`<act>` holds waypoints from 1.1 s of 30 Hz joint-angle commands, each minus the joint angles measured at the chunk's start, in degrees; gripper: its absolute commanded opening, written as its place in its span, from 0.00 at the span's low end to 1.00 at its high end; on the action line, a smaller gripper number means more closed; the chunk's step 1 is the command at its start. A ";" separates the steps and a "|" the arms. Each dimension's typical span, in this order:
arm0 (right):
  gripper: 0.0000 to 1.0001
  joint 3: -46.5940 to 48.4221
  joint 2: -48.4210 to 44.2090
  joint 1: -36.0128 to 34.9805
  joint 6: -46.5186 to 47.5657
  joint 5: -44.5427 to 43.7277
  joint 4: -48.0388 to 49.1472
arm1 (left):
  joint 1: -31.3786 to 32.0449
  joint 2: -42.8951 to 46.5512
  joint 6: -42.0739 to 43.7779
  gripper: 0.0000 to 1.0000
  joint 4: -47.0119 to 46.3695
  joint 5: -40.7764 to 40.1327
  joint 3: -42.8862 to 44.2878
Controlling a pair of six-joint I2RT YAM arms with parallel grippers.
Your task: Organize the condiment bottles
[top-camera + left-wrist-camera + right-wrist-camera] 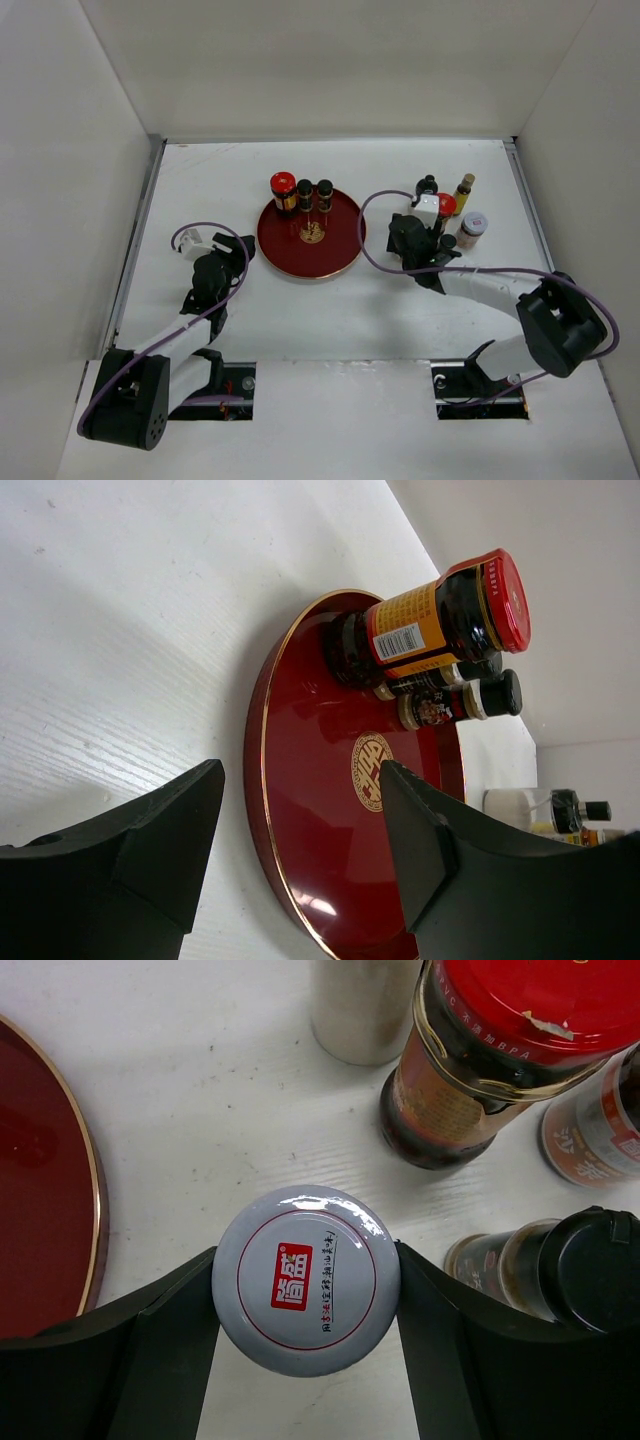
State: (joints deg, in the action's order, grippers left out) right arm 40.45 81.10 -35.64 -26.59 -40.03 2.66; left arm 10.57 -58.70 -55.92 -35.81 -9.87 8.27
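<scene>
My right gripper [306, 1290] is shut on a white-lidded jar [306, 1278] with a red logo; both fingers touch the lid's sides. The jar stands on the table right of the red round tray [40, 1180]. Close by are a brown jar with a red lid [500, 1040], a dark black-capped bottle [560, 1270] and a pale bottle [360, 1010]. From above, that gripper [425, 228] covers the held jar. On the tray [300, 258] stand a red-lidded jar [283, 190] and two black-capped bottles [304, 193]. My left gripper [300, 780] is open and empty by the tray's left rim [262, 780].
Behind and right of my right gripper stand a black-capped bottle [427, 185], a slim yellowish bottle [463, 190] and a white-lidded jar [472, 225]. White walls enclose the table on three sides. A purple cable loops off each wrist.
</scene>
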 commanded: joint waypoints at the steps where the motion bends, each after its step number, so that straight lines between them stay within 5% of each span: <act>1: 0.50 1.74 -3.92 -0.61 2.67 -2.07 7.71 | 0.11 0.34 0.02 0.62 -3.39 -0.24 0.25; 8: 0.49 9.19 -4.65 -9.56 7.07 -1.63 8.77 | -0.06 0.87 -0.24 0.62 -3.12 -0.51 -0.01; 19: 0.49 34.50 21.35 -20.12 10.15 7.42 15.36 | -3.66 1.39 -2.44 0.61 -2.60 0.20 -1.51; 33: 0.50 55.79 43.25 -21.53 11.21 10.85 12.20 | -5.52 -0.45 -4.55 0.61 -2.33 1.87 -1.77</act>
State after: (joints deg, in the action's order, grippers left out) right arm 90.56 124.42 -56.77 -16.01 -28.49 9.54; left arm 5.41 -58.76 -59.48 -35.75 -8.82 6.72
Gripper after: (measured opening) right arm 0.706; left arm 0.610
